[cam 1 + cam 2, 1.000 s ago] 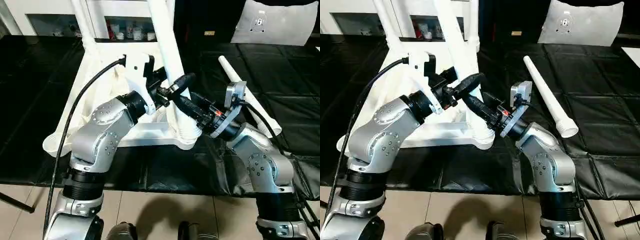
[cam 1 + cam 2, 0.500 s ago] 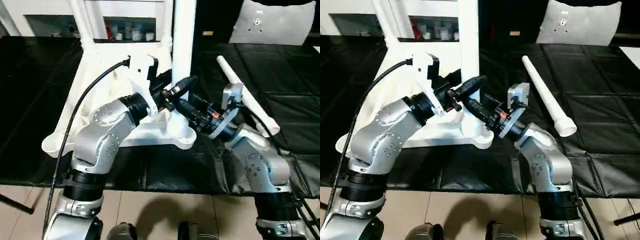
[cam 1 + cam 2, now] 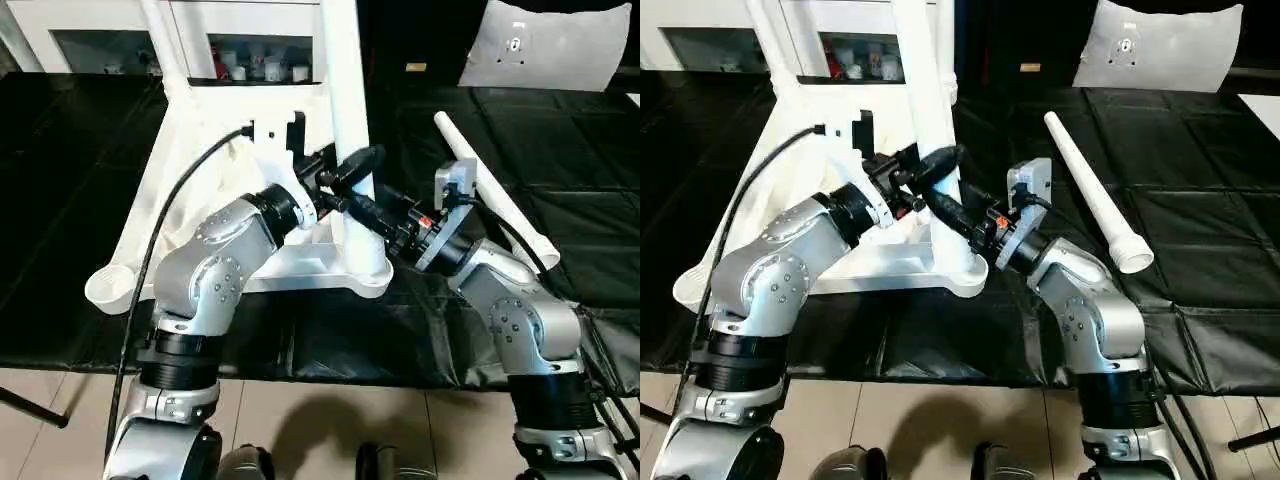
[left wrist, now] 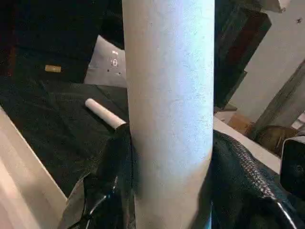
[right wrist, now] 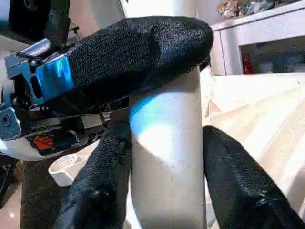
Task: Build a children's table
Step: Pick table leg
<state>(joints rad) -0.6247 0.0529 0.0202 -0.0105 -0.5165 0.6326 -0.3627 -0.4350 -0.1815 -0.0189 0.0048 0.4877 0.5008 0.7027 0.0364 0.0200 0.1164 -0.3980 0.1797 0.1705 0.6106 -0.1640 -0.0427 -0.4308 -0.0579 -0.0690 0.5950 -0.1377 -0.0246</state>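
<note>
Gripping leg (image 3: pixel 341 110): my left claw (image 3: pixel 352 170) and right claw (image 3: pixel 372 211) are both clamping it.
Leg now: leaning slightly again, after standing straight.
Tabletop (image 3: pixel 195 190): staying put.

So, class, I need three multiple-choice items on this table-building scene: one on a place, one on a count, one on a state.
1. Where does the loose leg lie?
A. On the black mat, to the robot's right
B. Inside a corner socket
C. On the tiled floor

2. How many grippers clamp the upright leg?
A. None
B. One
C. Two

3. What state is the near left corner socket in?
A. Holding a leg
B. Empty
C. Covered by a gripper

Answers:
1 A, it rests flat on the mat beside the right arm.
2 C, the left gripper and right gripper both close on it.
3 B, its round cup shows open, with no leg in it.
</note>
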